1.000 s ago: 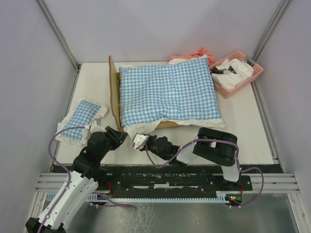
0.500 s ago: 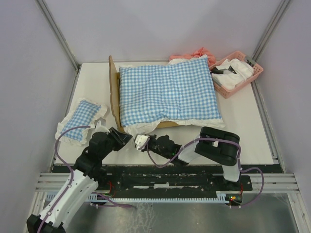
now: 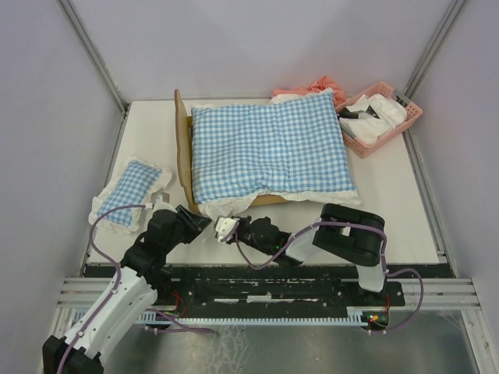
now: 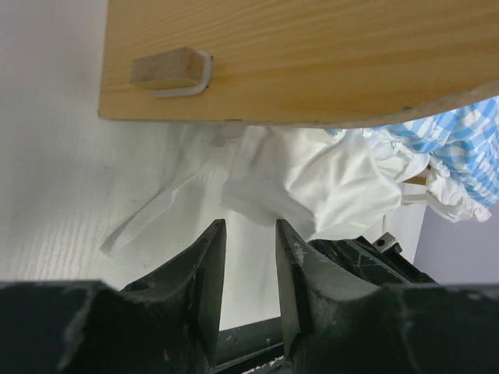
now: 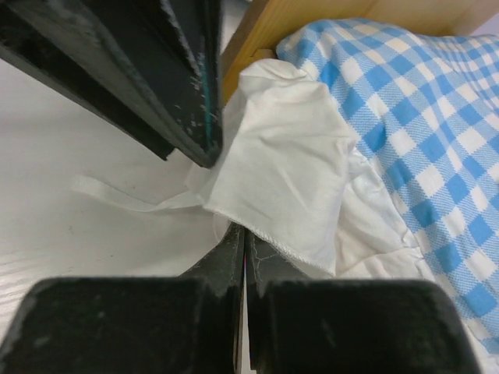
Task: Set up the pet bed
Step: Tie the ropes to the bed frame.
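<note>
The pet bed (image 3: pixel 182 148) stands mid-table, its wooden headboard on the left; the headboard's outer face fills the top of the left wrist view (image 4: pixel 312 54). A blue-and-white checked cushion (image 3: pixel 269 148) lies across it. My right gripper (image 3: pixel 227 229) is at the bed's near left corner, shut on the cushion's white frill (image 5: pixel 281 171); its tips (image 5: pixel 244 234) meet under the frill's edge. My left gripper (image 3: pixel 204 224) is just left of it, open with a narrow gap (image 4: pixel 248 234) and nothing in it, pointing at the frill (image 4: pixel 327 183).
A small checked pillow (image 3: pixel 131 191) lies at the table's left edge. A pink basket (image 3: pixel 382 117) with white and dark items stands at the back right, with a pink cloth (image 3: pixel 316 86) behind the cushion. The left gripper's fingers (image 5: pixel 156 70) loom close in the right wrist view.
My left gripper has moved right toward the frill corner and the right gripper. The right gripper has stayed almost still, holding the frill.
</note>
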Controlling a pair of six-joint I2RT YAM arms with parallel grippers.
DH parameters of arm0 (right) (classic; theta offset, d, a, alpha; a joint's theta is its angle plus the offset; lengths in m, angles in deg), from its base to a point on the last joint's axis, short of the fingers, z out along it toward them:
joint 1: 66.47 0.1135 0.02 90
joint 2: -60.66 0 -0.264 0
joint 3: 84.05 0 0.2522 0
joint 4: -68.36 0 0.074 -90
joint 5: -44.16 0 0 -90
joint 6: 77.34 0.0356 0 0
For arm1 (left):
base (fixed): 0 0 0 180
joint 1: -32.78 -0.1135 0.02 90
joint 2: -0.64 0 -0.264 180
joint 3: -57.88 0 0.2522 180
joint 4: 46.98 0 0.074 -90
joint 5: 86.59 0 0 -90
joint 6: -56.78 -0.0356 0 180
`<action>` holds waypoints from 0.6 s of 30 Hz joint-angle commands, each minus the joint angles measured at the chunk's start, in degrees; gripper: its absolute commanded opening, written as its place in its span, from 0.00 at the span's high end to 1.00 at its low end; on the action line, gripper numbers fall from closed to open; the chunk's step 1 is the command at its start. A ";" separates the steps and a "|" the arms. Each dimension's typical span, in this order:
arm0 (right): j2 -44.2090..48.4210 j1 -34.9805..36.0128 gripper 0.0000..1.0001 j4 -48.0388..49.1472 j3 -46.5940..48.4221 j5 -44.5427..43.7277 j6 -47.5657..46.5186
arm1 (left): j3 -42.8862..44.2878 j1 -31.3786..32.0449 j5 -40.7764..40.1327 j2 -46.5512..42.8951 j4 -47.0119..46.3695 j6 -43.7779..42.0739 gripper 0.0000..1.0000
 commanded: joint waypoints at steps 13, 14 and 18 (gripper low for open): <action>5.55 -0.06 0.98 -0.11 6.51 -5.62 3.74 | -4.07 0.09 -4.07 -2.96 -3.39 1.97 0.66; 5.45 -0.06 0.98 -0.25 6.48 -5.50 3.83 | -4.36 0.09 -4.02 -3.21 -5.07 2.53 0.66; 4.75 -0.06 0.98 0.08 6.29 -5.05 4.68 | -6.88 0.06 -4.61 -6.14 -12.65 2.95 0.64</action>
